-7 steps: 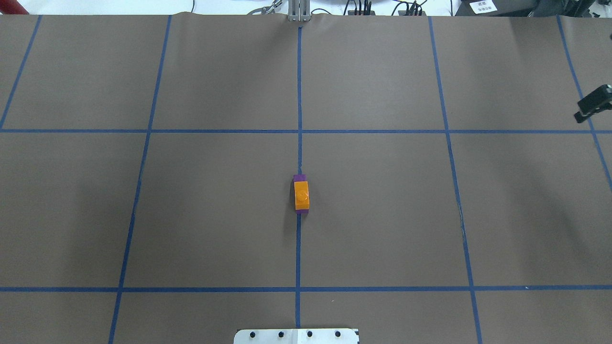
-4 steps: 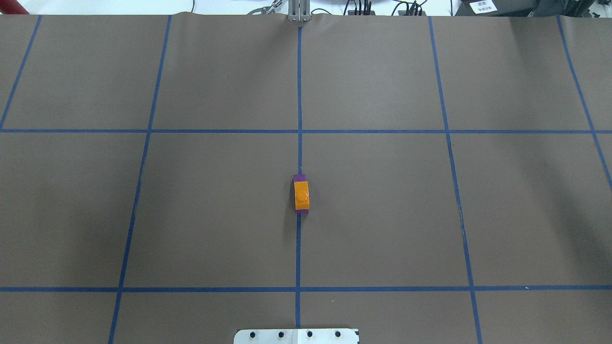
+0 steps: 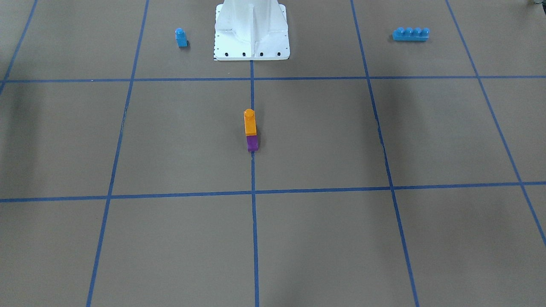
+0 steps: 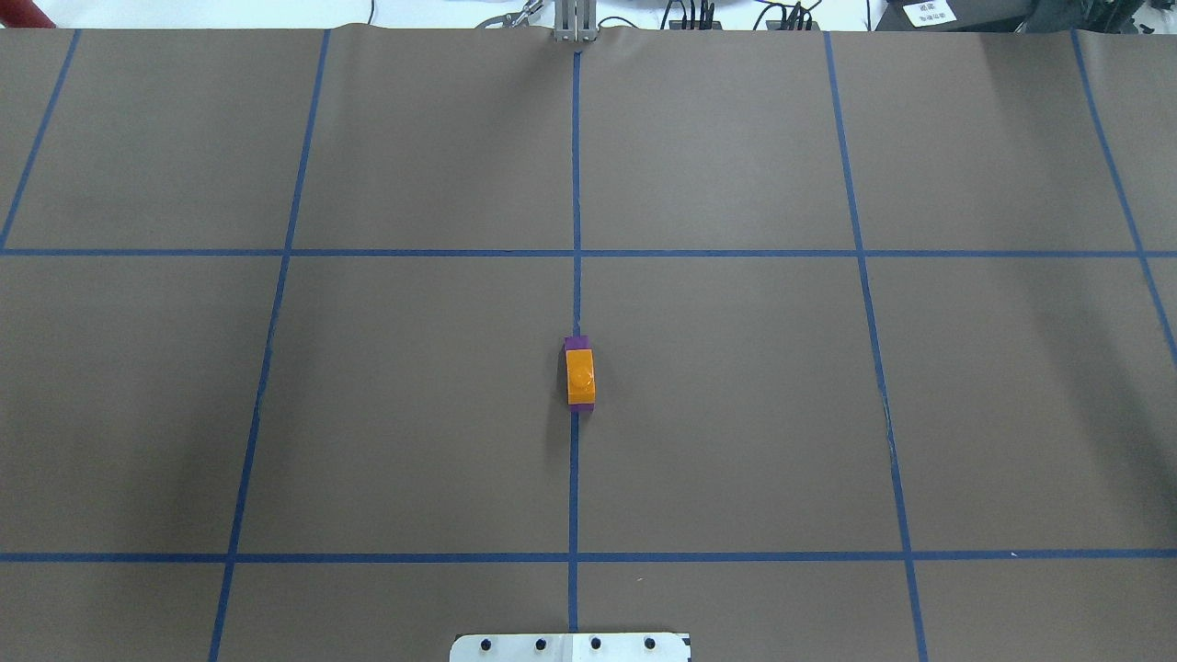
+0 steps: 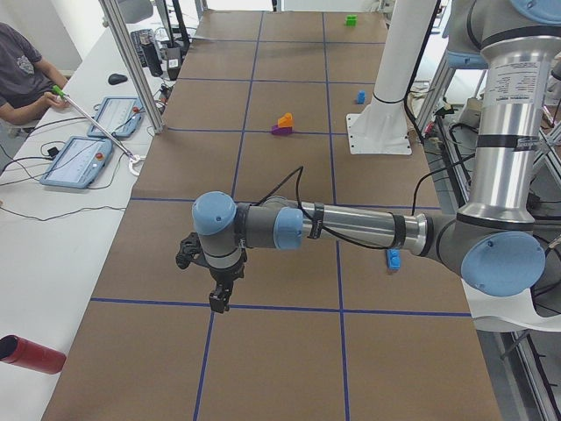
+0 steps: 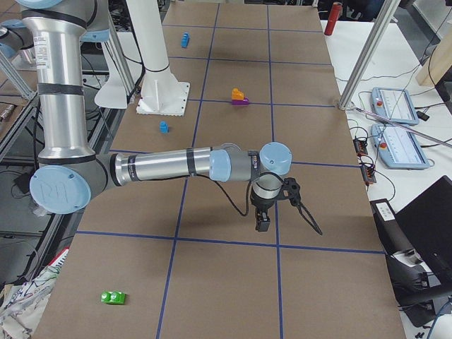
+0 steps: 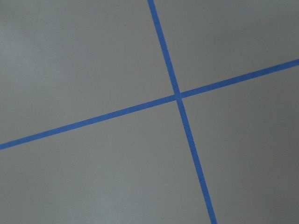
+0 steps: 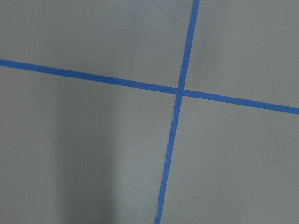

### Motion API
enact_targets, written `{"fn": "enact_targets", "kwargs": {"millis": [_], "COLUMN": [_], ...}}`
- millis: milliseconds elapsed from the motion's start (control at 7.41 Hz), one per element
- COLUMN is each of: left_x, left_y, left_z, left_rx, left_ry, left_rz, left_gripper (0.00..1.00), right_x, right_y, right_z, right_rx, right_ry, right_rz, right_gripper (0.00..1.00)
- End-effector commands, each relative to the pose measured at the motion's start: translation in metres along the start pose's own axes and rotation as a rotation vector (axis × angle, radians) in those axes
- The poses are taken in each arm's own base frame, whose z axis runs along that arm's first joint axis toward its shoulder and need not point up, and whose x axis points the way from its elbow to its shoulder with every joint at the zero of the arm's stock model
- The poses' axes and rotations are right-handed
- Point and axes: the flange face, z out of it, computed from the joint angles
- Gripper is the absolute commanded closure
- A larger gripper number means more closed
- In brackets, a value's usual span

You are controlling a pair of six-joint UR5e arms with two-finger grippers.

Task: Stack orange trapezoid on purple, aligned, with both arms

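The orange trapezoid [image 4: 580,377] sits on top of the purple brick [image 4: 578,343] on the centre line of the table, with no gripper near it. The stack also shows in the front-facing view, orange [image 3: 250,123] over purple [image 3: 252,143]. My left gripper [image 5: 216,303] hangs over the table's left end, far from the stack. My right gripper [image 6: 263,226] hangs over the right end. Both show only in the side views, so I cannot tell whether they are open or shut. The wrist views show only bare paper and blue tape lines.
A small blue single-stud brick [image 3: 181,37] and a long blue four-stud brick [image 3: 410,34] lie either side of the white robot base [image 3: 251,47]. A green brick [image 6: 113,297] lies at the right end. A red cylinder [image 5: 31,354] and an operator [image 5: 17,70] are at the table's far side.
The black right gripper that showed at the overhead view's right edge has moved out of that view. The stack has not moved.
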Motion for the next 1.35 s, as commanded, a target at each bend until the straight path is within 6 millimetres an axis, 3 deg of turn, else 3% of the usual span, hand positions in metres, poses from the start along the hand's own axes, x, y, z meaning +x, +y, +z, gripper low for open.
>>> {"fn": "enact_targets", "kwargs": {"millis": [0, 1215], "left_x": [0.001, 0.007], "left_y": [0.001, -0.008], "left_z": [-0.001, -0.008], "left_rx": [0.0, 0.017], "left_ry": [-0.01, -0.003], "left_rz": [0.005, 0.019], "left_gripper": [0.0, 0.0], "right_x": [0.001, -0.003], "right_y": [0.001, -0.004], "right_z": [0.001, -0.005], "right_rx": [-0.001, 0.011], "right_ry": [0.003, 0.002], "right_rz": [0.008, 0.005], "right_gripper": [0.0, 0.0]}}
